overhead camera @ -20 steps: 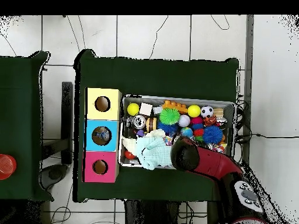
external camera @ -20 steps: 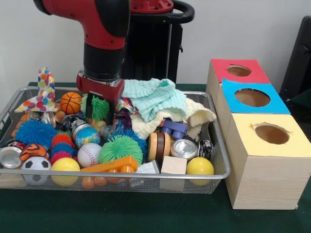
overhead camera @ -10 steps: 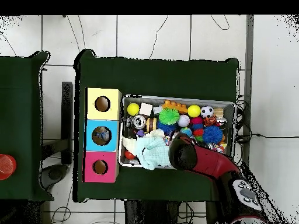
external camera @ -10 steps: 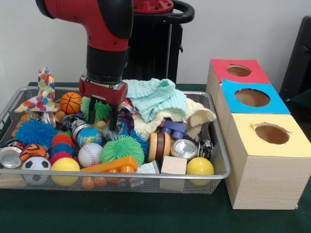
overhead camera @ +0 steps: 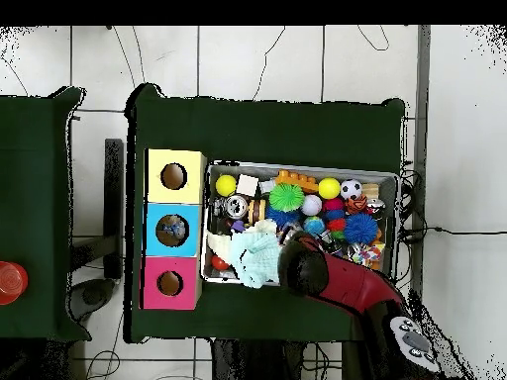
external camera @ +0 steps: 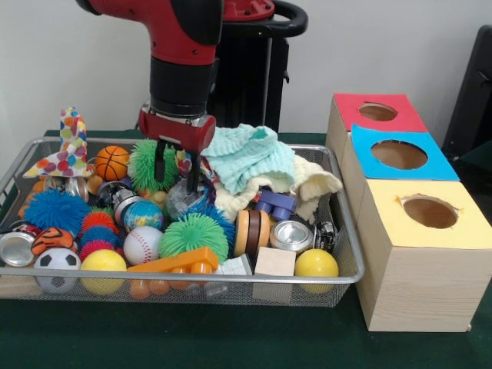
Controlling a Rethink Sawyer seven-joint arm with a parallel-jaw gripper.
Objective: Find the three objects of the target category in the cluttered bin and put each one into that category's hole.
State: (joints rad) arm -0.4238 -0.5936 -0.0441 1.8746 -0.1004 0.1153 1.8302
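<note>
The end effector (external camera: 175,167) hangs with fingers apart above the bin (external camera: 347,254). It should move further right and down, perhaps onto a half-hidden can (external camera: 184,198).

- The arm (external camera: 173,23) wore a glossy red shell, rounded and bulky at the joint; below it ran a black cylindrical wrist section
- A red flange capped the wrist; two thin dark fingers (external camera: 160,161) belonged to the gripper (external camera: 175,171)
- The black pedestal (external camera: 250,69) carried a red cap and a curved black handle
</note>
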